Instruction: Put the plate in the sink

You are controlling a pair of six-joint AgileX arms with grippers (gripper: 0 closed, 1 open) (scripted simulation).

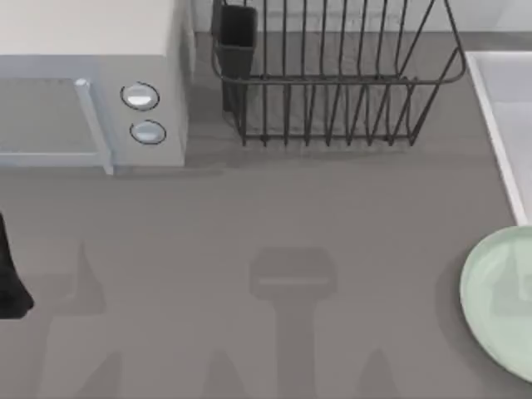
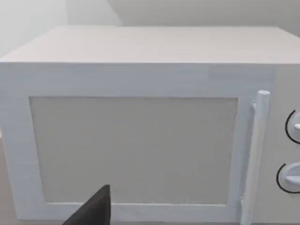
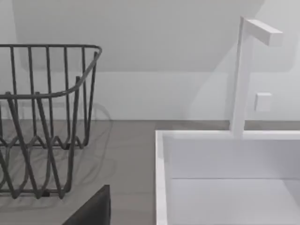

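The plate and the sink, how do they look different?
The plate is round; the sink is a rectangle with straight edges. The plate is pale green; the sink is greyish white. The plate is flat with a low rim; the sink is a deep basin with walls. The plate lies on the table's right edge, in front of the sink. Both look smooth and plain.

Left arm: a dark part of it (image 1: pixel 12 278) shows at the top view's left edge, low over the table; parked.
Left gripper: one dark finger (image 2: pixel 91 210) juts into the left wrist view, pointing ahead of the wrist.
Right gripper: one dark finger (image 3: pixel 91 210) juts likewise into the right wrist view, raised above the table.
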